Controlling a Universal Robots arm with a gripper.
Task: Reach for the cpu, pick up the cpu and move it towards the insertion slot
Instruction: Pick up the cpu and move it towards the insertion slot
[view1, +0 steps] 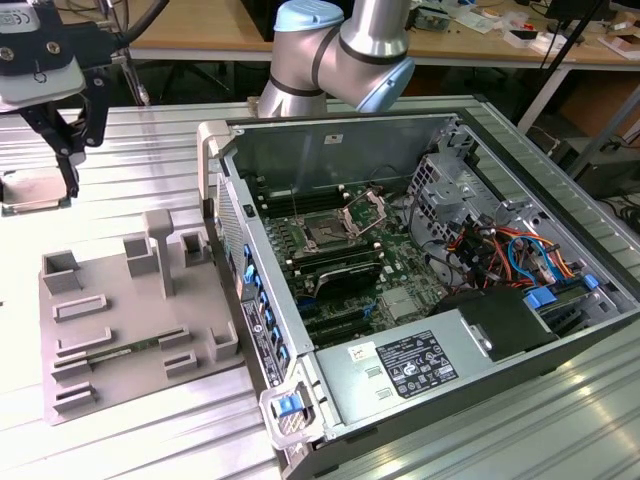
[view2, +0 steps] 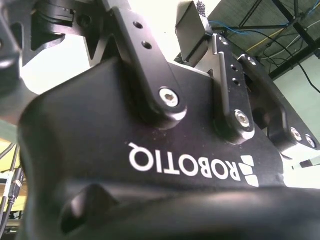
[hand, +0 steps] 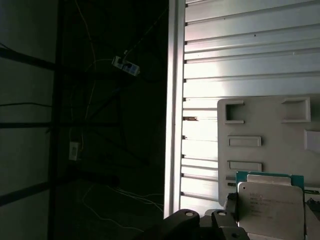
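- One cpu (view1: 30, 196) sits at the exterior view's left, beside the grey fixture (view1: 110, 350) and well apart from the insertion slot (view1: 325, 232).
- Your hand (view1: 72, 182) hangs at its edge, probably for a rim grip. Whether it is clamped or apart, I cannot tell.

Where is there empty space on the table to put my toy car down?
The ribbed table is bare between the cpu and the open computer case, and again beside the case at the exterior view's lower right. The grey holder tray is full of raised blocks, and inside the case it is crowded with boards and cables.
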